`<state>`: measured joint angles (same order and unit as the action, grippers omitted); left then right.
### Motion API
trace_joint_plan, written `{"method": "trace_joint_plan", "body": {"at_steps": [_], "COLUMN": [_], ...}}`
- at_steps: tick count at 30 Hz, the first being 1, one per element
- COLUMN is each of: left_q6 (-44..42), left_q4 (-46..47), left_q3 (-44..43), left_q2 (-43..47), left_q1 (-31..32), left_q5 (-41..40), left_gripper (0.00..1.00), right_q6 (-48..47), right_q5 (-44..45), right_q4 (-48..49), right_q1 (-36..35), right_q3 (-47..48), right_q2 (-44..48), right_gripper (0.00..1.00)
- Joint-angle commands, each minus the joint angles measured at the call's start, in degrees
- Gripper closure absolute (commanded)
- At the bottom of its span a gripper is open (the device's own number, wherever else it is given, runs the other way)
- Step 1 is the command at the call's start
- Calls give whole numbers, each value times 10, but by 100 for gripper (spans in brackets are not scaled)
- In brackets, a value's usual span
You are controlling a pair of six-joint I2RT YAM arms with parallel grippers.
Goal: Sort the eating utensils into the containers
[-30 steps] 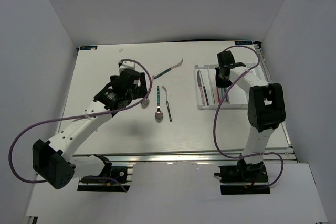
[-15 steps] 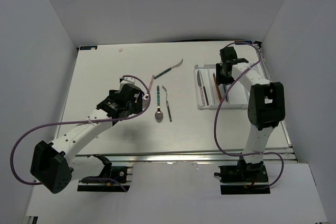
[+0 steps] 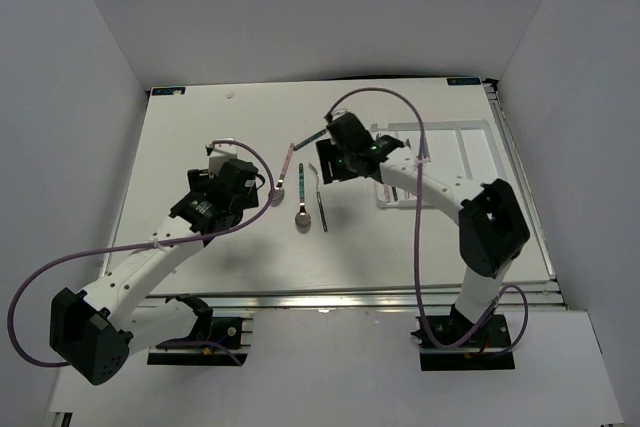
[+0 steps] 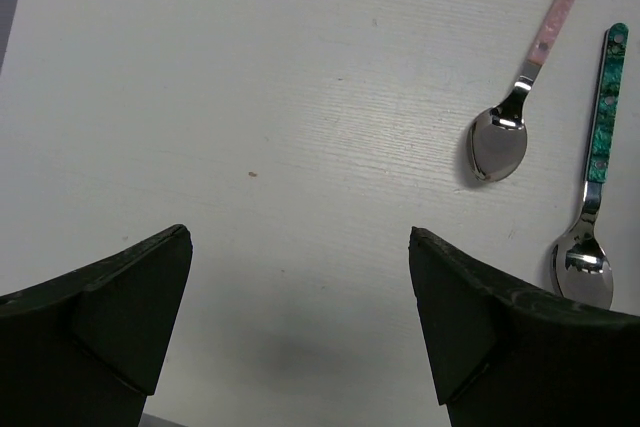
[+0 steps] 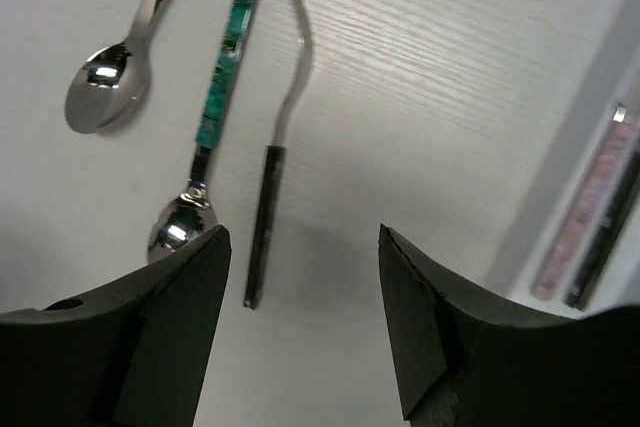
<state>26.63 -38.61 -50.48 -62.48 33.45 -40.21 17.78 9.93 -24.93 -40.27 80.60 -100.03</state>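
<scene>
On the table lie a pink-handled spoon [image 3: 283, 172] [image 4: 520, 112] [image 5: 110, 77], a teal-handled spoon [image 3: 301, 197] [image 4: 598, 162] [image 5: 225, 77] and a dark-handled fork [image 3: 319, 199] [image 5: 265, 217]. A teal-handled fork [image 3: 306, 139] is partly covered by the right arm. My right gripper [image 3: 326, 167] [image 5: 303, 237] hovers open just above the fork's handle end, holding nothing. My left gripper [image 3: 250, 187] [image 4: 298, 237] stands wide open over bare table, left of the pink spoon. The white tray [image 3: 455, 152] [image 5: 575, 162] holds a pink-handled utensil [image 5: 592, 212] and a dark one beside it.
The right arm stretches across the tray's left part and hides part of its compartments from above. Purple cables loop from both arms over the table. White walls close in the table at the back and sides.
The right arm swung from the tray leftward to above the fork and teal spoon, and its jaws opened. The left gripper drew back a little toward the lower left.
</scene>
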Motion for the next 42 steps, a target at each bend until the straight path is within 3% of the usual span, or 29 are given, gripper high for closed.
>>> {"method": "trace_joint_plan", "body": {"at_steps": [1, 11, 20, 24, 25, 26, 31, 36, 40, 42], "left_q6": [4, -2, -8, -9, -9, -10, -11, -11, -14, -14], "left_q4": [-3, 0, 6, 6, 5, 5, 5, 10, 13, 13], "left_q3": [0, 2, 3, 3, 3, 3, 4, 5, 6, 5], "left_q2": [13, 9, 5, 3, 3, 3, 6, 11, 7, 7], "left_q1": [-2, -3, -4, -5, -5, -5, -5, -5, -5, -5], "left_q5": [-32, -15, 0, 4, 5, 6, 7, 21, 43, 43], "left_gripper": [2, 2, 2, 2, 2, 2, 2, 2, 2, 2], "right_q6": [47, 59, 67, 67, 66, 65, 52, -16, -108, -123], "right_q5": [66, 11, -17, 0, 8, 9, 3, -6, 3, -56], "right_q4": [-38, -28, -12, -21, -25, -26, 8, 17, -20, -17], "right_q1": [-35, -59, -61, -61, -61, -61, -50, 57, 178, 252], "right_q3": [60, 90, 81, 75, 72, 69, 33, 1, -8, -11], "right_q2": [-56, -154, -202, -213, -215, -214, -130, -25, -19, -20], "right_gripper": [34, 48, 54, 78, 86, 100, 100, 100, 100, 100]}}
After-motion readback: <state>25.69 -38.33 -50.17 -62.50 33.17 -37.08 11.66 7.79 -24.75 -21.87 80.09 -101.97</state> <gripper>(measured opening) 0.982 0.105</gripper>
